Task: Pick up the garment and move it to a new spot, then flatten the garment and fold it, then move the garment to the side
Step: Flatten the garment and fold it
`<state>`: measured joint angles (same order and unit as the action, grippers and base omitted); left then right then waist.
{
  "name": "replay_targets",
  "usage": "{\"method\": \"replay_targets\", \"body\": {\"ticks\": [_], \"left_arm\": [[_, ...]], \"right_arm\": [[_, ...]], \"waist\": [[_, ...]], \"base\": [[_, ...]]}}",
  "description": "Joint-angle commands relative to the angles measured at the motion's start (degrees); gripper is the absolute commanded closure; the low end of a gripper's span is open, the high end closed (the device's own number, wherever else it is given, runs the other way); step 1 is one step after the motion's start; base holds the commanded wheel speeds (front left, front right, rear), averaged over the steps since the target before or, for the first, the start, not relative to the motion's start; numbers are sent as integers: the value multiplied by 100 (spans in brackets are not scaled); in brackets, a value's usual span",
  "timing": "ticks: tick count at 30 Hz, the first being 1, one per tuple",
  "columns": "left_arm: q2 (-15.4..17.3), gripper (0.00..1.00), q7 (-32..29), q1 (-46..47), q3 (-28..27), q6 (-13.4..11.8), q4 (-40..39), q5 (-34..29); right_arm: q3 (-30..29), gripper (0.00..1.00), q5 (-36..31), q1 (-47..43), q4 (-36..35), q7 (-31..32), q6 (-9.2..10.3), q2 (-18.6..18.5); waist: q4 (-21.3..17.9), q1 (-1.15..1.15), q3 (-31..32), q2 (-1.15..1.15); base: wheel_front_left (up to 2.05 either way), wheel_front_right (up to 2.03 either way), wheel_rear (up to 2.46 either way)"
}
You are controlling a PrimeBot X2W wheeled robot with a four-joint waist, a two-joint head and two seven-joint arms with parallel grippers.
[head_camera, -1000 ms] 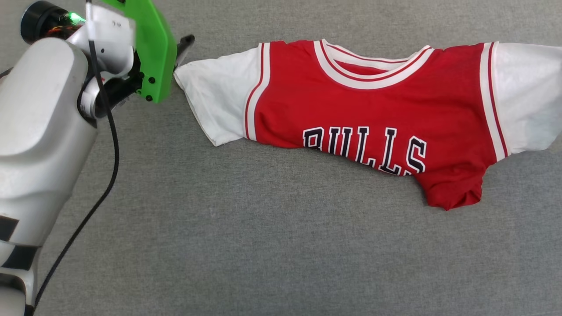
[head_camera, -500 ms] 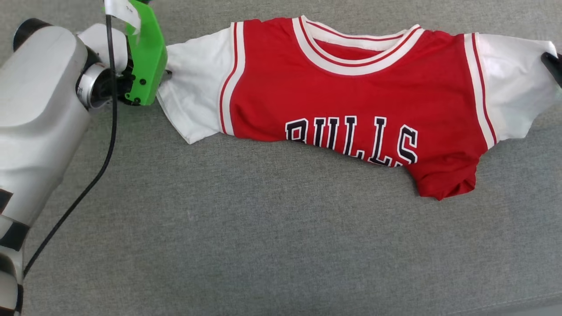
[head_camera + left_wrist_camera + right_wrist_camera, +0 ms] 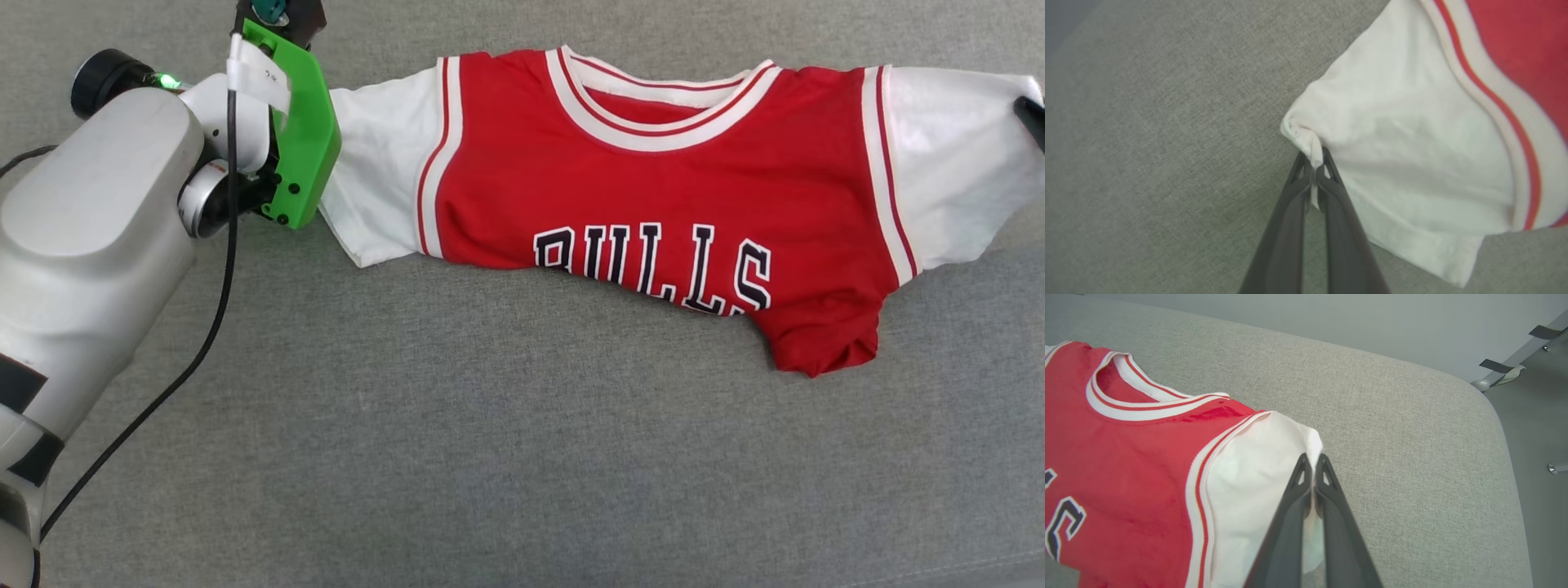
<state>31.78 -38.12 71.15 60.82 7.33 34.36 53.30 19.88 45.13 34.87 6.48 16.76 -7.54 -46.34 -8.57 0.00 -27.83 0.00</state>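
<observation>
**Garment** (image 3: pixel 653 188): I logged it stretched sideways across the upper half of the head view, front up, collar toward the top edge, "BULLS" readable. The lower body was bunched under, leaving a red fold at centre right. I could not tell whether it lay flat or hung just above the cushion (image 3: pixel 490 457).

**Left gripper** (image 3: pixel 1314 165): in its wrist view I saw both fingers pressed together on a pinch of white sleeve corner, the cloth puckered at the tips. In the head view a green bracket (image 3: pixel 306 155) at upper left covered that hold.

**Right gripper** (image 3: pixel 1312 462): fingers were closed on the edge of the other white sleeve. One dark fingertip (image 3: pixel 1030 122) showed at the right edge of the head view.

**Edges and room**: grey cushion ran bare across the whole lower half of the head view. In the right wrist view its rounded edge curved down the right side, well apart from the sleeve, with floor (image 3: pixel 1535 428) beyond.

**Surroundings**: a metal foot (image 3: pixel 1479 384) and dark tape sat at upper right of that view. A black cable (image 3: pixel 204 327) trailed from the left arm (image 3: pixel 90 245) down the lower left.
</observation>
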Motion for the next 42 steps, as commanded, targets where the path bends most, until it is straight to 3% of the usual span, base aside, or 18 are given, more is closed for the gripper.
{"method": "replay_targets", "body": {"ticks": [1, 11, 17, 25, 33, 42], "left_arm": [[9, 100, 342, -109, 49, 15, -30, -13], [314, 100, 2412, 67, 137, 15, -864, -74], [462, 100, 2946, 273, -51, 3, -1398, -120], [595, 100, 3279, 717, -389, -259, -2262, -313], [542, 100, 3289, 1286, -546, -341, -2347, -527], [214, 100, 3511, 2420, -750, -280, -1403, -925]], "right_arm": [[-32, 100, 24, 60, 38, -104, 5, -62], [-352, 100, 1, -43, 51, -649, 5, -328], [-600, 100, -65, 27, -17, -845, 5, -446], [-603, 100, -83, 645, -165, -772, 5, -553], [-282, 100, -55, 1513, -141, -559, 5, -609], [634, 100, -466, 3520, 687, -374, 5, -225]], "waist": [[206, 0, 363, 0], [636, 0, 1236, 0], [770, 0, 1632, 0], [792, 0, 2027, 0], [772, 0, 1675, 0], [672, 0, 695, 0]], "base": [[0, 0, 0], [0, 0, 0], [0, 0, 0], [0, 0, 0], [0, 0, 0], [0, 0, 0]]}}
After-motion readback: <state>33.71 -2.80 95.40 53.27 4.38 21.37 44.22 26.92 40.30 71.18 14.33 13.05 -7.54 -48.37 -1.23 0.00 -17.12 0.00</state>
